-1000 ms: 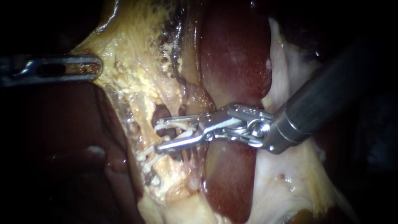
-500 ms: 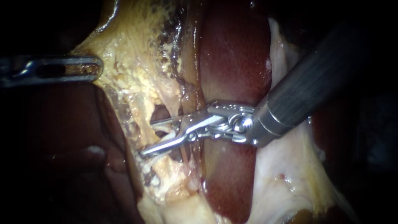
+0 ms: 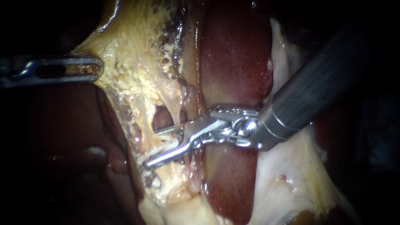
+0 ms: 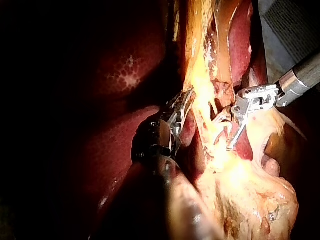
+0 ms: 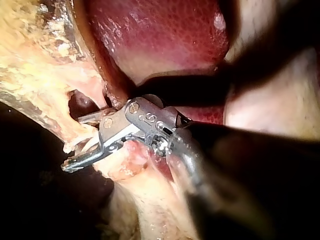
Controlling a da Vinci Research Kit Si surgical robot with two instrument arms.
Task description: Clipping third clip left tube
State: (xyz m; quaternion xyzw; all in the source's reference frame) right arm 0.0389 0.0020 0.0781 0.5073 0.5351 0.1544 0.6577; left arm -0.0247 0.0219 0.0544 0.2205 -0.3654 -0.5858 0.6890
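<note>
The dark red liver (image 3: 235,54) filled the middle. Left of it lay pale fatty tissue (image 3: 133,58), its left edge pinched by the left instrument (image 3: 98,67). The right instrument (image 3: 151,146), jaws spread, straddled the tube (image 3: 171,143).

Surgical bench rig: bare liver (image 3: 235,54) and pale fatty tissue (image 3: 137,62) under close light, left instrument (image 3: 99,68) and right instrument (image 3: 151,146) on it.
</note>
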